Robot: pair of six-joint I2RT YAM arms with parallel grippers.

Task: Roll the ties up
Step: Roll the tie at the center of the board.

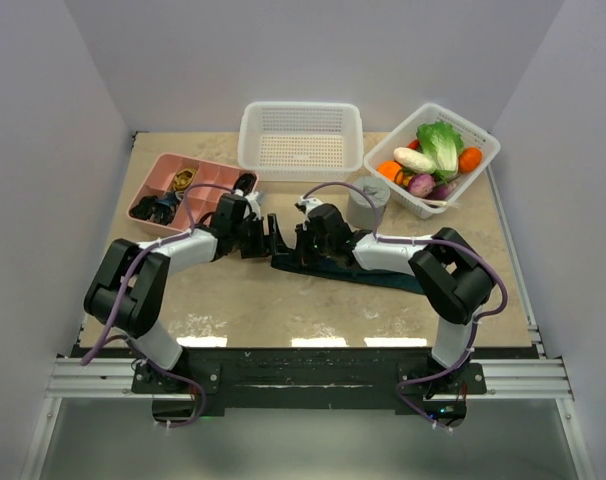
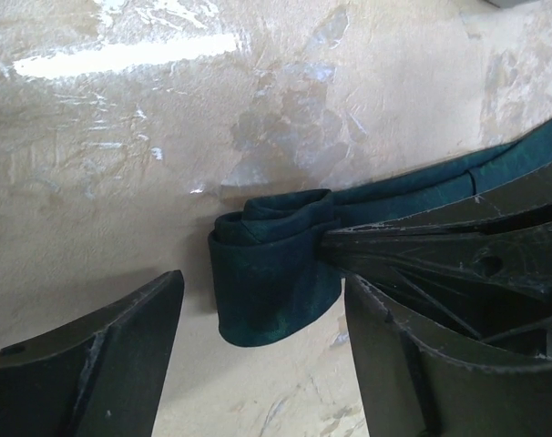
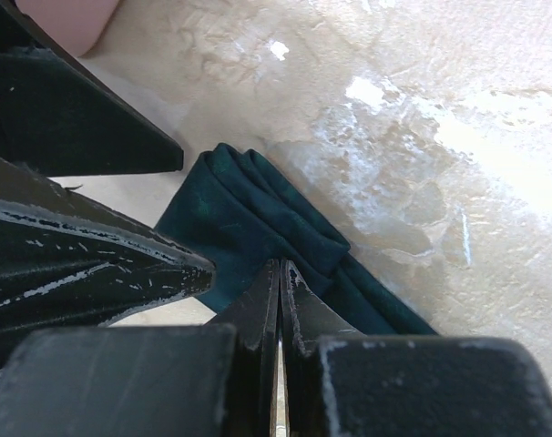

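- Tie (image 1: 388,279) lies on the table (image 1: 283,310) near its middle. From the overhead view it is a dark teal band that runs from between the two grippers away to the right, partly under the right arm.
- Only the wrist cameras show that its near end is doubled over into a loose, short roll of a few layers (image 2: 271,291), resting on the tabletop.
- Left gripper (image 1: 271,238) has its jaws spread wide. In its own wrist view the two fingers stand on either side of the roll, with bare table showing between each finger and the cloth.
- Right gripper (image 3: 278,273) has its fingers pressed flat together with no gap. Its tips sit against the top of the roll (image 3: 249,214).
- The left wrist view shows the same closed tips (image 2: 349,244) meeting the roll from the right, where the flat band leaves it. I cannot tell whether any cloth is caught between them.
- Only the overhead view takes in the rest in full: a white basket (image 1: 300,140) at the far edge, a pink tray (image 1: 161,178) of small items at far left, a basket of vegetables (image 1: 480,165) at far right and a grey cylinder (image 1: 368,205) just beyond the right gripper.
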